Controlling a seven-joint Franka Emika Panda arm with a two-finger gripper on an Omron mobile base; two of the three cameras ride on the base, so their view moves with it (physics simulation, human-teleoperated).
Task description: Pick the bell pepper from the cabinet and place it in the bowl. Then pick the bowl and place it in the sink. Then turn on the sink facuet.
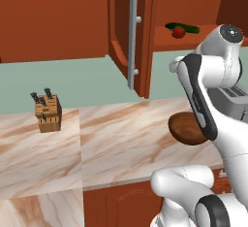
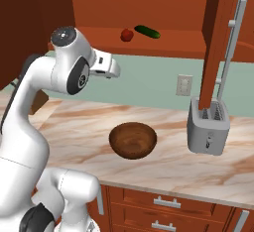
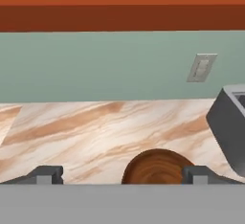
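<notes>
Above the marble counter (image 2: 163,122), the bell pepper (image 2: 127,34) sits on the open cabinet (image 2: 149,40) shelf's front edge beside a cucumber (image 2: 147,31), so the wide-open gripper (image 3: 122,174) must rise to grasp it, the bowl (image 2: 133,140) waiting empty.

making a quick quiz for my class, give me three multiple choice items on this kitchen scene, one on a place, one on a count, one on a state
1. Where is the bell pepper?
A. in the bowl
B. on the cabinet shelf beside the cucumber
C. on the toaster

2. How many slots does the toaster have on top?
A. two
B. four
C. six

3. What state is the cabinet door in?
A. shut
B. removed
C. swung open

Answers:
1. B: the pepper sits on the open shelf next to the cucumber, and the bowl is empty.
2. A: two slots show in the right base view.
3. C: the door stands edge-on, exposing the shelf.
</notes>
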